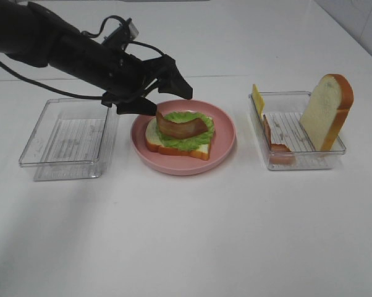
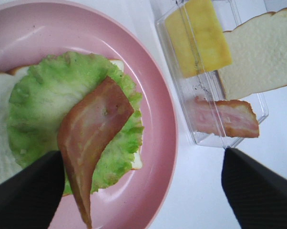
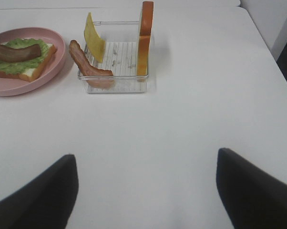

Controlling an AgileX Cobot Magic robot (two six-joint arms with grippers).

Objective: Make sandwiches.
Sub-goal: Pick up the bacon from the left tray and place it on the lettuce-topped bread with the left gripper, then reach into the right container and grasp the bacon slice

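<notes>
The partly built sandwich sits on a round pink plate (image 1: 226, 143): a white bread slice (image 1: 173, 147), a green lettuce leaf (image 1: 187, 140) and one brown bacon strip (image 1: 183, 127) on top. My left gripper (image 1: 164, 102) hovers open and empty just above the plate's back left edge. In the left wrist view the bacon (image 2: 93, 138) lies across the lettuce (image 2: 43, 105), between the spread fingers (image 2: 24, 191). My right gripper (image 3: 148, 191) is open and empty over bare table, out of the high view.
A clear tray (image 1: 297, 162) to the right of the plate holds a yellow cheese slice (image 1: 257, 99), a second bacon strip (image 1: 277, 146) and an upright bread slice (image 1: 327, 111). An empty clear tray (image 1: 68, 139) stands to the left of the plate.
</notes>
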